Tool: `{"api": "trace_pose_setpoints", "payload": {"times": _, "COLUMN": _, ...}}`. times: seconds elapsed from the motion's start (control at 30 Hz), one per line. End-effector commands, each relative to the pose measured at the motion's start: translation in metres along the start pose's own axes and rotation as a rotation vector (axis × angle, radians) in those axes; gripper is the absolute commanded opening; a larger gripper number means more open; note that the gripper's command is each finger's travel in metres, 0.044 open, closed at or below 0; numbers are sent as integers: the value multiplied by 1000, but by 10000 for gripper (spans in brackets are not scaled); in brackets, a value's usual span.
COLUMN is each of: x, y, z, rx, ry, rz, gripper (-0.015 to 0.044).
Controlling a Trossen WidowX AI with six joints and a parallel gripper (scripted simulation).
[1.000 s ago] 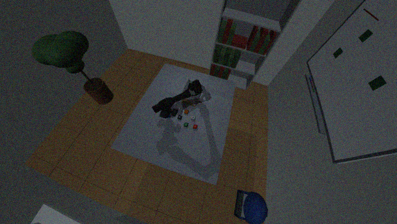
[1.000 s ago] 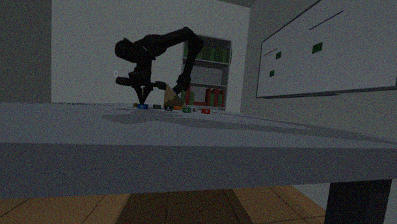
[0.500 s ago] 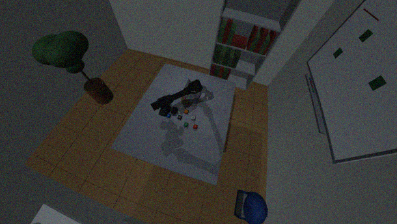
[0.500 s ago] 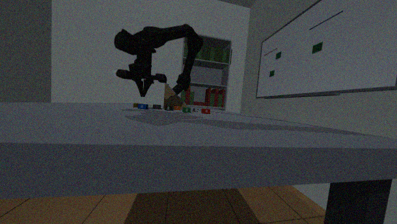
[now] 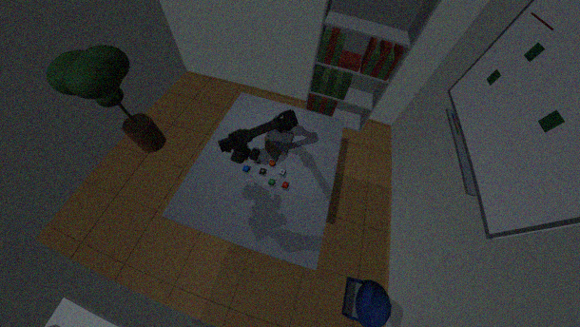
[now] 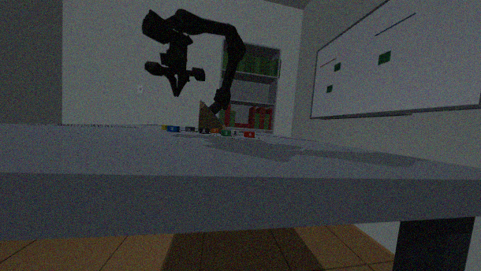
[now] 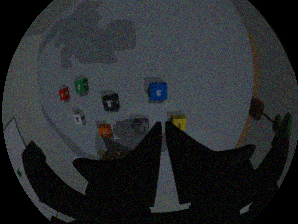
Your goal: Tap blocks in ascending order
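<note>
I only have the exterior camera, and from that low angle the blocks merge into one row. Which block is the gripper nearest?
Observer: In the wrist view the gripper points down with the yellow block right beside its tips. The blue block lies just beyond.
Operator: Anything caught in the fingers?
Observer: No. The wrist view shows them shut, with nothing held.
Operator: How do the other blocks lie?
Observer: The top view shows them staggered. The dark block, orange block and white block are nearer the arm. The green block and red block are farther out.
</note>
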State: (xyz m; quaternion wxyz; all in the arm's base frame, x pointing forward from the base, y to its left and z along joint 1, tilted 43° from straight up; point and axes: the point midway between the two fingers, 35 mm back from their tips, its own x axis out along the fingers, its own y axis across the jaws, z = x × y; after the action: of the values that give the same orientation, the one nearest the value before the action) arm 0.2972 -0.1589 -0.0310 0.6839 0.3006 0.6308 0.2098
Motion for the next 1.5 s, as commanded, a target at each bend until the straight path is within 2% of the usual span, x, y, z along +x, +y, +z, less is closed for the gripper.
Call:
{"api": "trace_pose_setpoints", "payload": {"times": 0.0, "x": -2, "y": 40, "z": -1, "rx": -8, "ry": 5, "rz": -1, "gripper": 20}}
{"api": "trace_pose_setpoints", "payload": {"times": 0.17, "x": 0, "y": 97, "z": -14, "rx": -8, "ry": 6, "rz": 5, "gripper": 20}}
{"api": "trace_pose_setpoints", "payload": {"times": 0.33, "x": 3, "y": 99, "z": -14, "rx": -8, "ry": 6, "rz": 5, "gripper": 20}}
{"api": "trace_pose_setpoints", "payload": {"times": 0.53, "x": 79, "y": 100, "z": -15, "rx": -8, "ry": 5, "rz": 8, "gripper": 20}}
{"api": "trace_pose_setpoints", "payload": {"times": 1.47, "x": 112, "y": 101, "z": -16, "rx": -8, "ry": 5, "rz": 9, "gripper": 20}}
